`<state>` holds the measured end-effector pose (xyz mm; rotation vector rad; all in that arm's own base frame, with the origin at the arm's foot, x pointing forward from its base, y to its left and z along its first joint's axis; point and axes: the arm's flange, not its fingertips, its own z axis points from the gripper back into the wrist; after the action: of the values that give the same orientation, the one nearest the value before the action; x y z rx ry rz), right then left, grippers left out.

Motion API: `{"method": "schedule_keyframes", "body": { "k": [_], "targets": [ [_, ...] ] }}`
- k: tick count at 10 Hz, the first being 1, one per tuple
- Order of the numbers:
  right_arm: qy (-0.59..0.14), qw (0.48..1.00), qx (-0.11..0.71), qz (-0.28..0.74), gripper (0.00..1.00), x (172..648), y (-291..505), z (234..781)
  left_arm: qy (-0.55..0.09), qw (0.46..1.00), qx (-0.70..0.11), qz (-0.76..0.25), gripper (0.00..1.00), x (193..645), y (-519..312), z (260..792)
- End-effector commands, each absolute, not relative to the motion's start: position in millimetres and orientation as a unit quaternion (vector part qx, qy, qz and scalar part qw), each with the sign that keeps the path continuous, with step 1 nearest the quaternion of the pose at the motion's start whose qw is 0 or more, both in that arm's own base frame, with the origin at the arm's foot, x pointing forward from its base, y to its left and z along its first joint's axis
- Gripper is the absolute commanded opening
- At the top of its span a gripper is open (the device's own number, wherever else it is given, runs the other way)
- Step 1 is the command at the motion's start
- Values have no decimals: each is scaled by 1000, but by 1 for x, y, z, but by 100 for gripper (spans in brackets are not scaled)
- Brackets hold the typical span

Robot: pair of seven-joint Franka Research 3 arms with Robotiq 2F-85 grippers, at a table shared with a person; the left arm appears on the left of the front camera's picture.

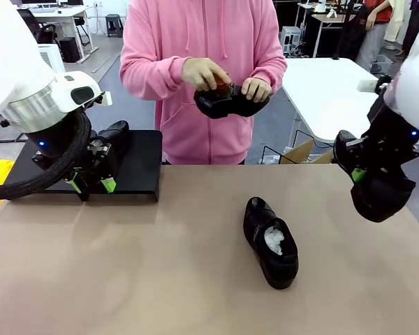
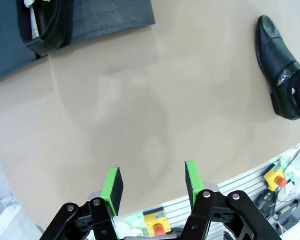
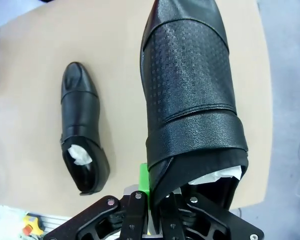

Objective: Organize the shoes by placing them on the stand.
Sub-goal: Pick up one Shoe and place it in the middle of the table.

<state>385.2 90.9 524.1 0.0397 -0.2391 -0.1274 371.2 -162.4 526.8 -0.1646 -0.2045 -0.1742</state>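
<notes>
My right gripper (image 1: 359,174) is shut on the heel rim of a black shoe (image 1: 382,195) and holds it in the air over the table's right edge; the right wrist view has this shoe (image 3: 190,100) rising from the gripper (image 3: 157,202). A second shoe (image 1: 271,241) (image 3: 82,135) (image 2: 282,70) lies on the table, stuffed with white paper. A third shoe (image 1: 115,134) (image 2: 45,25) stands on the black stand (image 1: 143,167) (image 2: 115,20). My left gripper (image 1: 92,185) (image 2: 152,182) hangs open and empty by the stand's front left. The person holds a fourth shoe (image 1: 227,103).
The person in a pink hoodie (image 1: 202,42) stands at the far side and rubs the held shoe with a small brush (image 1: 222,87). The tan table (image 1: 160,279) is bare in front of the stand. A white table (image 1: 328,91) stands behind on the right.
</notes>
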Motion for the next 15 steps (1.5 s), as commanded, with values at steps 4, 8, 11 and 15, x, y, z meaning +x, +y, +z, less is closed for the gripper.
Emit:
{"method": "schedule_keyframes", "body": {
  "k": [4, 8, 11, 15],
  "targets": [
    [-142, 987, -11, -81, 0, 373, 115, 529, -106, 987, -87, -85, 66, 371, -161, 527],
    [-164, 984, 52, -39, 0, 318, 236, 526, -106, 987, -87, -85, 66, 371, -161, 527],
    [-113, 989, 92, 5, 0, 291, 324, 496, -106, 987, -87, -85, 66, 371, -161, 527],
    [-78, 993, 84, 32, 0, 287, 414, 423, -106, 987, -87, -85, 66, 371, -161, 527]
  ]
}}
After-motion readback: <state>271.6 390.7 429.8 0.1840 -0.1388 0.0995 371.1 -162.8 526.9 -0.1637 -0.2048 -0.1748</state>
